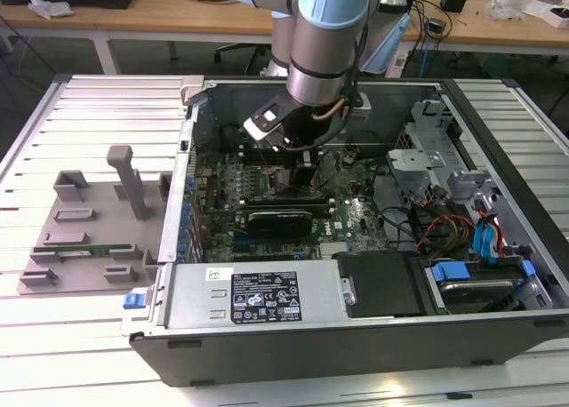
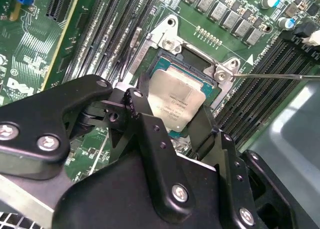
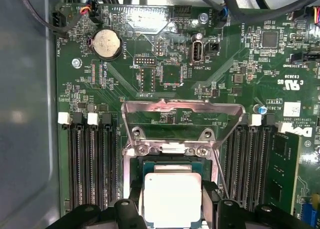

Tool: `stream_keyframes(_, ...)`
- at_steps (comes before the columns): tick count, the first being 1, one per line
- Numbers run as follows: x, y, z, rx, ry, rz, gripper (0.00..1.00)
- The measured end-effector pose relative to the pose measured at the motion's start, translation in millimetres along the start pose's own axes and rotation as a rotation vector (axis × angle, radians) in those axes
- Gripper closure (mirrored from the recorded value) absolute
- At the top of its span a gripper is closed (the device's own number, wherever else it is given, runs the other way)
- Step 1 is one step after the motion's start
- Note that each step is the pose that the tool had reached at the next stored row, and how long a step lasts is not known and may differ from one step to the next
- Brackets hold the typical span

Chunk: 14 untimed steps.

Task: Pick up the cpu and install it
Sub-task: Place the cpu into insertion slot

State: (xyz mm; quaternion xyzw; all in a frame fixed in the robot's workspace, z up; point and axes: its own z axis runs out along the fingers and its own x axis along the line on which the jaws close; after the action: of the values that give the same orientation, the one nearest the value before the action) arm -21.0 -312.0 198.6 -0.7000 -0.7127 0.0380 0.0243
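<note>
Reaching down with the arm (image 1: 324,43) into an open computer case (image 1: 356,331) that lies on its side on the white slatted surface (image 1: 98,105), as seen in the exterior view. Holding the cpu (image 2: 177,101) in the end effector (image 2: 175,114): a half-open grip, with black fingers (image 2: 150,124) set against two opposite edges of the chip in both wrist views. Silvery-grey top facing up, thin greenish rim showing around it. Held directly over the socket (image 2: 196,59) on the green motherboard (image 3: 235,54), low within the black frame, with a strip of dark socket exposed beyond the chip's far edge in the second wrist view. Cannot tell whether fully seated or just above the contacts. Standing open behind the socket in the first wrist view: the silver load plate (image 3: 150,107), with two screws at its base. Stretching away from one socket corner in the second wrist view: a thin metal lever (image 2: 270,76). Flanking the socket on both sides: rows of black memory slots (image 3: 92,164), with one green memory module (image 3: 287,174) fitted in the outer bank. Beyond the load plate: a round coin battery (image 3: 106,43). In the exterior view, a long black graphics card (image 1: 280,219) just beside the arm's tip, and a grey fixture plate (image 1: 89,220) on the surface at the exterior view's left, beside the case and well apart from the end effector.
</note>
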Motion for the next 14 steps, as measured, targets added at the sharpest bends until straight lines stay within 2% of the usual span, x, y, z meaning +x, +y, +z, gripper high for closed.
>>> stream_keyframes(8, 0.0, 0.3, 0.8, 0.0, -0.0002, 0.0, 0.45)
stream_keyframes(9, 0.0, 0.3, 0.8, 0.0, 0.0, 0.0, 0.39)
stream_keyframes(10, 0.0, 0.3, 0.8, 0.0, 0.0, 0.0, 0.39)
stream_keyframes(11, 0.0, 0.3, 0.8, 0.0, -0.0001, 0.0, 0.32)
stream_keyframes(14, 0.0, 0.4, 0.8, 0.0, -0.0001, 0.0, 0.32)
